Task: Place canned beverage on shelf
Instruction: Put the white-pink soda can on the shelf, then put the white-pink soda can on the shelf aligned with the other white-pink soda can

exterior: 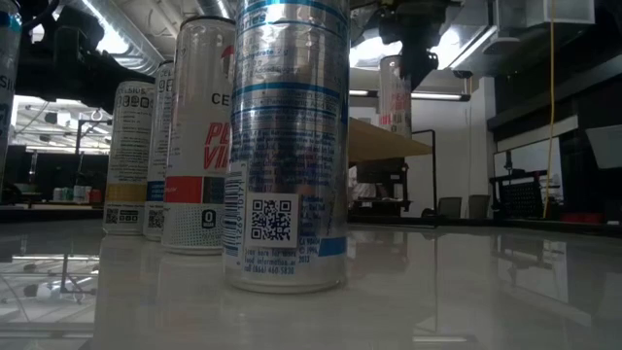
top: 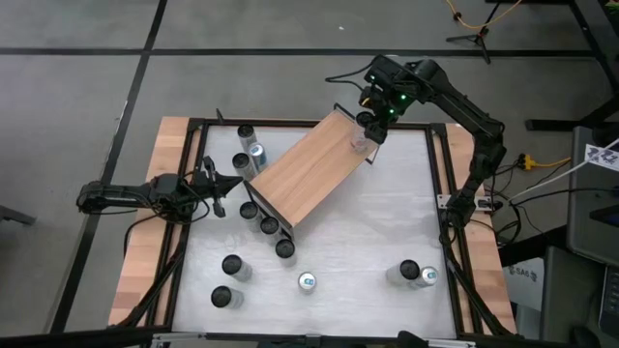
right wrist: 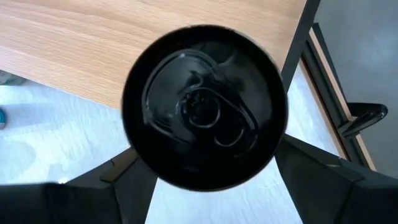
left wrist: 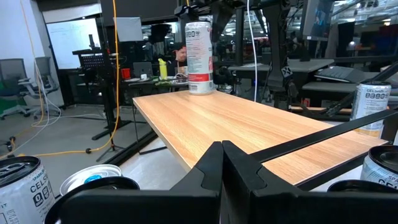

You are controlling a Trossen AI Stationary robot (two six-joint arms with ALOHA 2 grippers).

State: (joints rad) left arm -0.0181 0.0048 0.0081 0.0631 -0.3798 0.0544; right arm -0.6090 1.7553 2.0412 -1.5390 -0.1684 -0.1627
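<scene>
Standing on shelf point(top: 311, 172) — can point(right wrist: 204, 106), between fingers point(right wrist: 326, 186)

Shelf point(top: 311, 172): long rectangular board of light-brown wood with thin black metal frame ends, raised above the white worktop, lying diagonally from the worktop's middle toward its far edge. Canned beverage point(left wrist: 199, 58): tall slim can, white with red lettering and a red band low on its side, dark top with pull tab, standing upright on the shelf board at its far end, close to the corner.
</scene>
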